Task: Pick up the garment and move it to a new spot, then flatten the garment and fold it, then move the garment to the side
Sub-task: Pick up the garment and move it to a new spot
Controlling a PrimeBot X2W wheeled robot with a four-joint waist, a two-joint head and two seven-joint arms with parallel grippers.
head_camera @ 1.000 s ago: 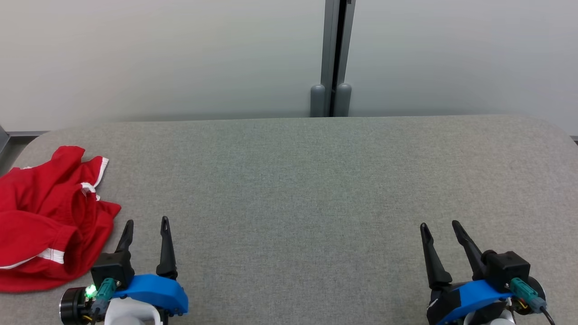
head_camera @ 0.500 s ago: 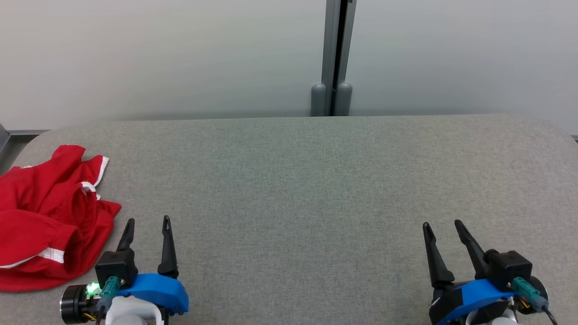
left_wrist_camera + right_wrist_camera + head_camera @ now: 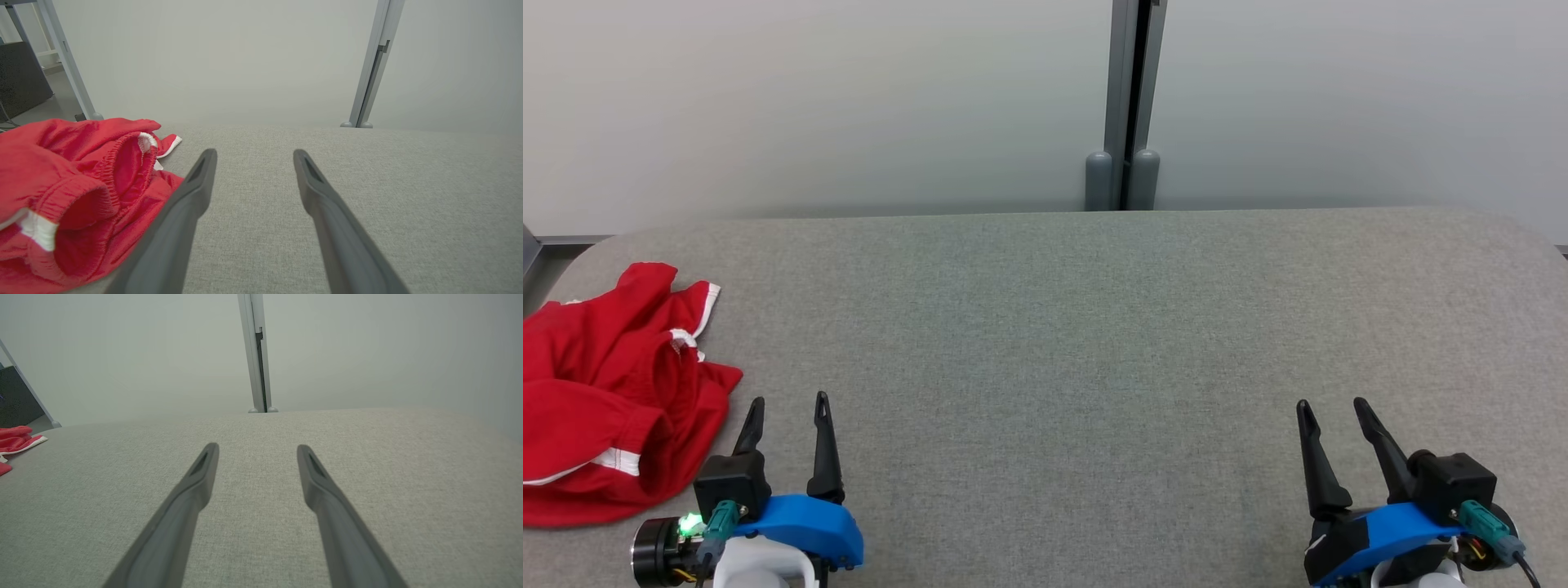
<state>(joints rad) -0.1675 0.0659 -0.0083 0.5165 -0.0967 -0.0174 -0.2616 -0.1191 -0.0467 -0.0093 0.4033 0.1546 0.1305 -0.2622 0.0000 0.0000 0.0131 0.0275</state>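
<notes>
Your left gripper [image 3: 788, 402] and right gripper [image 3: 1332, 404] are both spread open and empty; the red garment [image 3: 605, 392] lies unpicked at the left end of the table [image 3: 1094, 327].

The left gripper's two dark fingers stand apart with nothing between them, low over the near edge of the padded grey surface. The right gripper, well apart at the far right, is spread the same way. Just beside the left gripper lies the garment. It looks like red shorts with white trim and a gathered elastic waistband, crumpled in a loose heap. You appear to be at the very first step, the pick-up. The next move likely calls for swinging the left gripper leftward and down onto a raised fold, then closing on it.
</notes>
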